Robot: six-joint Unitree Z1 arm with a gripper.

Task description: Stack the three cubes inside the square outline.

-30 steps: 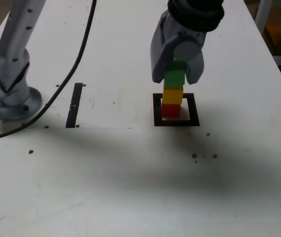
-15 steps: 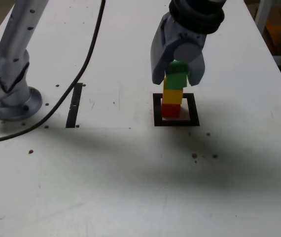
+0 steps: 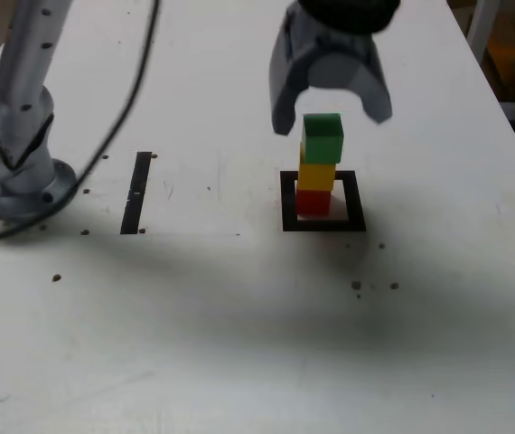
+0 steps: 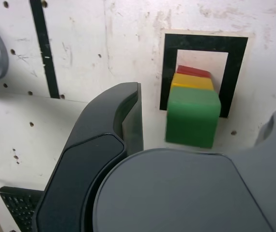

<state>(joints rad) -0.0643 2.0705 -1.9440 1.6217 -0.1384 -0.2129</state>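
Three cubes stand stacked inside the square outline point(image 3: 323, 224): the red cube point(image 3: 312, 202) at the bottom, the yellow cube point(image 3: 317, 174) on it, the green cube point(image 3: 322, 137) on top. The green one sits slightly off-line from the yellow. My gripper point(image 3: 330, 107) hangs open just above the green cube, its fingers apart on either side and touching nothing. In the wrist view the green cube point(image 4: 192, 117) tops the yellow cube point(image 4: 192, 81) and the red cube point(image 4: 194, 71) within the outline point(image 4: 167, 72), between my spread fingers point(image 4: 128, 121).
A narrow black strip point(image 3: 136, 192) lies on the white table toward the exterior view's left. The arm's metal base point(image 3: 9, 172) stands at the far left, with a black cable point(image 3: 122, 99) trailing past it. Small dark specks dot the table.
The gripper has opened, let go of the green cube and risen a little. The green cube stays on top of the stack.
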